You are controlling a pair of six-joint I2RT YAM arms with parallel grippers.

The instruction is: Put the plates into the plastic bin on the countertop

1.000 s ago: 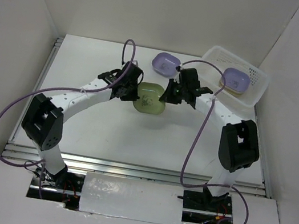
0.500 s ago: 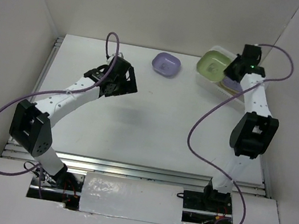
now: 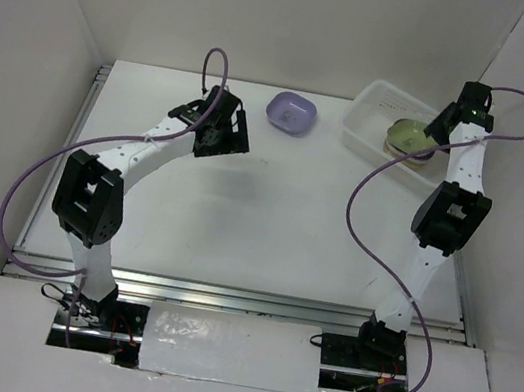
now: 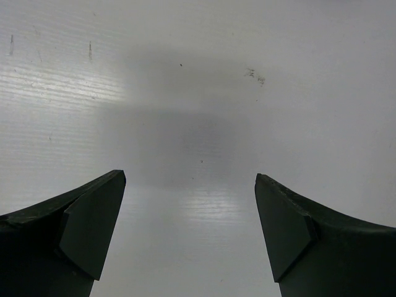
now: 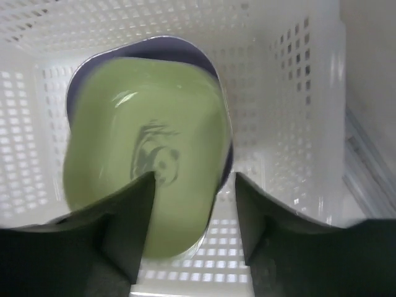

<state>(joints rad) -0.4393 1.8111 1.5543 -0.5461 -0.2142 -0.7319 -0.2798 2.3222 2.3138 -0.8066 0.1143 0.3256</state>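
Probably light, stiff and slick, the purple plate (image 3: 291,112) far-centre on the desk (image 3: 239,212) wants a pinch across its rim. Nearby the left claw (image 4: 190,179) hangs spread; the right claw (image 5: 193,185), spread, hovers over the green plate (image 5: 148,179) inside the plastic bin (image 3: 371,124).

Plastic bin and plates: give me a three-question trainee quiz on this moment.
1. True or false: the left gripper is holding a plate.
2. In the plastic bin, the green plate rests on: A) the bare bin floor; B) a purple plate; C) an orange plate.
3. How many plates lie on the countertop outside the bin?

Key: 1 false, it is open over bare countertop. 2 B. 3 one, a second purple plate.
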